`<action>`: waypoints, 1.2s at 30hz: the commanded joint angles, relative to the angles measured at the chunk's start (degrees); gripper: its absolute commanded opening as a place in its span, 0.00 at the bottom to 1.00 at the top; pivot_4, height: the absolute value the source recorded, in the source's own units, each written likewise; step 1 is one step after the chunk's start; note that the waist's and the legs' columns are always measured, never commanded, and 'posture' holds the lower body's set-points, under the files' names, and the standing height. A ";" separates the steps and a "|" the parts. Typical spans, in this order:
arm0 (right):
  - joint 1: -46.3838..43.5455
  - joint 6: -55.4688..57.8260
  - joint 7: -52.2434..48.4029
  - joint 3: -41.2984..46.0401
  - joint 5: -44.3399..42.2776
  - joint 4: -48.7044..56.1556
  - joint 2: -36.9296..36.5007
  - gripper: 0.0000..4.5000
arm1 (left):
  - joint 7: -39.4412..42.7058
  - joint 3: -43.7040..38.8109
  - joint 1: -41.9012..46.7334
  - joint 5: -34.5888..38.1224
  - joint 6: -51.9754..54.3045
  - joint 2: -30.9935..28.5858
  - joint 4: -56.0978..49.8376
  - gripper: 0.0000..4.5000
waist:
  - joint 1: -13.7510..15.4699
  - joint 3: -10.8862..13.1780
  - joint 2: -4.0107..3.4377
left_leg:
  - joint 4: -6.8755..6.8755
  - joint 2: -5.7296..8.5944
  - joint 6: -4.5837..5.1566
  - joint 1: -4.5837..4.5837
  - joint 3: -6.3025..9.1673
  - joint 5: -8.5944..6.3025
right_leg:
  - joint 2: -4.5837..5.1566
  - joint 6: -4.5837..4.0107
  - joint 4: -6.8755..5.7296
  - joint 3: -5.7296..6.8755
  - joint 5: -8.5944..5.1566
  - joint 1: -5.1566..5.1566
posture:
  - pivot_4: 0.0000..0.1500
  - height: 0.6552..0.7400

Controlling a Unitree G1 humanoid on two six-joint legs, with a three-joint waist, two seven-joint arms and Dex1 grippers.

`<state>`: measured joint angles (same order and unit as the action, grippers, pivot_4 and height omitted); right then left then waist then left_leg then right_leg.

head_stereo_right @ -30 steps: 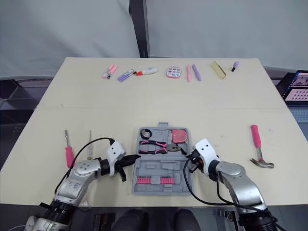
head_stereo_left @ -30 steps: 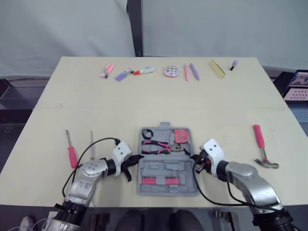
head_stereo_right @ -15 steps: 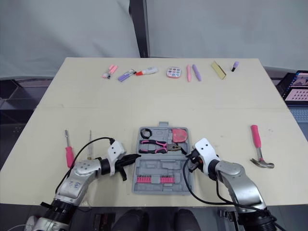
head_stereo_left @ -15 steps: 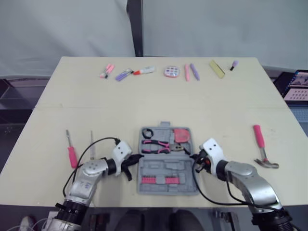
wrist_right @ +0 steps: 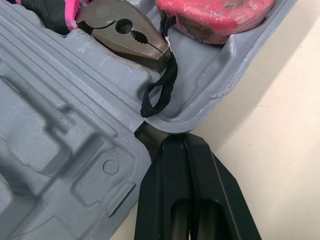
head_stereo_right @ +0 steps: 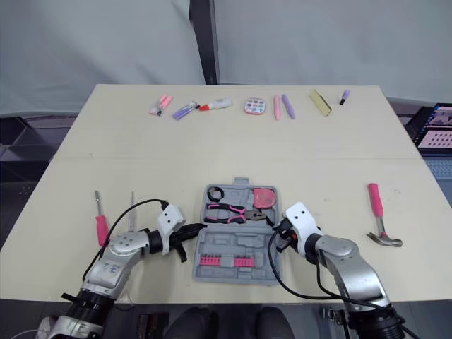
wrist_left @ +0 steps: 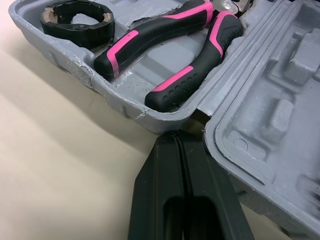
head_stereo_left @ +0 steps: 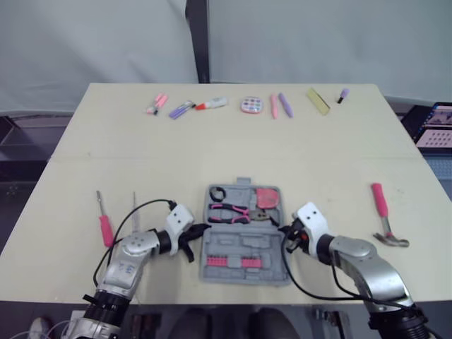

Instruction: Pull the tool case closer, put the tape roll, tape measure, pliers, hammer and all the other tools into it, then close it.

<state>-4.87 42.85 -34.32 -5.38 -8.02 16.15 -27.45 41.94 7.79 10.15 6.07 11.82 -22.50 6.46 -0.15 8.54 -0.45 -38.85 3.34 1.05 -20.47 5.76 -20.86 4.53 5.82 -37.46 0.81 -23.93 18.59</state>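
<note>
The tool case is laid open at the counter's near edge, with tape roll, pliers and tape measure stowed. The hammer and screwdrivers are left to be packed. The left hand and right hand are closed empty at its hinge.

I held my left gripper and my right gripper low, angled inward toward each other, each pinched fully closed, without any gap.

Matt grey moulded plastic tool case; dull metal-nosed, rubbery-handled pliers.
</note>
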 commanded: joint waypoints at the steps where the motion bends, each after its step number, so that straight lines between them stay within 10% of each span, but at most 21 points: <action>1: -0.14 0.32 0.65 -2.35 -0.30 0.96 1.14 0.01 | -0.57 0.61 0.08 -0.02 -0.48 0.80 -1.68 0.00 | 0.00 0.00 0.00 | 0.00 0.00 0.00 0.00 0.00 0.00 | 0.00 0.00 0.00 0.00 0.00 0.00 | 1.00 0.69; 36: 14.68 3.98 -1.58 15.84 -9.06 17.90 -8.28 0.01 | -6.51 -17.01 -16.22 14.75 13.25 -2.67 -29.83 0.00 | 0.16 0.12 -0.17 | 0.19 -0.03 -0.03 -0.26 0.06 -0.03 | -0.04 0.00 0.48 -0.07 0.00 0.02 | 1.00 0.69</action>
<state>8.88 47.17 -34.76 8.56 -15.24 30.60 -35.21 37.00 -6.81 -4.56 18.91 24.94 -25.45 -19.73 0.02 8.66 -0.63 -38.66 3.30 1.03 -20.75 5.80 -20.89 4.50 5.82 -36.95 0.74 -23.93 18.61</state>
